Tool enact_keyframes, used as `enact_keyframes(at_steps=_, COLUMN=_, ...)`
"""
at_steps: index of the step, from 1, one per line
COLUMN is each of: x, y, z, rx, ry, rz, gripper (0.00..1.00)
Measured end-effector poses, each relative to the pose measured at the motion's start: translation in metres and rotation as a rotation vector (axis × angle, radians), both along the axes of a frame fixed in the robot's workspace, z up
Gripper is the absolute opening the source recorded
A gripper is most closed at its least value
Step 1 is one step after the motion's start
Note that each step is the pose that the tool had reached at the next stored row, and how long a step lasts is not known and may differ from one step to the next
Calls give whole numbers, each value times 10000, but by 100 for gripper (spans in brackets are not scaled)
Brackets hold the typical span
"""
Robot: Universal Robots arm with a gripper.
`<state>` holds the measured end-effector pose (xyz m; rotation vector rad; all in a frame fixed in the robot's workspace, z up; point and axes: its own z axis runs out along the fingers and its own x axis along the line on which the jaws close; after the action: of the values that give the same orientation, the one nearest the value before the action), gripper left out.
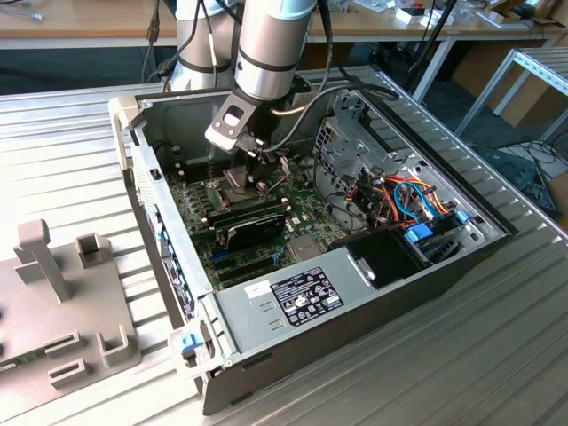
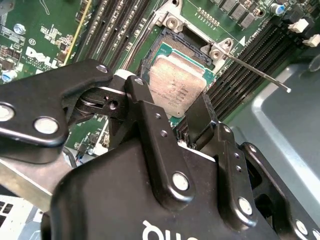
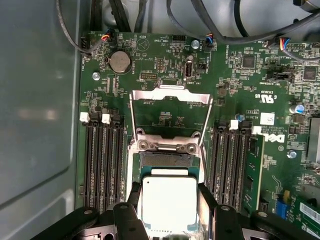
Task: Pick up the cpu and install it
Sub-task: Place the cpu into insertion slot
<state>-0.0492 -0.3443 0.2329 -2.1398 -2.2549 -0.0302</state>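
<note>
Gripper (image 2: 169, 94) — pinching the cpu (image 3: 169, 202) by two edges over the open socket (image 3: 165, 159); we judge seating needs it flat, corners aligned — no tilt, no force.

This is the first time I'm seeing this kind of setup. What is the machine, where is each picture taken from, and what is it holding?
The machine is a single robot arm reaching down into an open desktop computer case that lies on a ribbed metal table. The exterior view comes from a camera off the arm and takes in the whole scene. Both wrist views come from cameras riding on the arm, looking at the green motherboard. The gripper is shut on the cpu, a small silver square, right at the socket, whose metal frame is hinged open. Memory slots run on both sides.
</note>
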Motion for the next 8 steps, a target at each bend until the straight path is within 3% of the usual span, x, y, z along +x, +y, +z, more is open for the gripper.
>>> enact_keyframes(at_steps=3, x=0, y=0, z=-45, rx=1, ry=0, rz=0, gripper=54)
enact_keyframes(at_steps=8, x=0, y=0, z=-67, rx=1, ry=-1, rz=0, gripper=54)
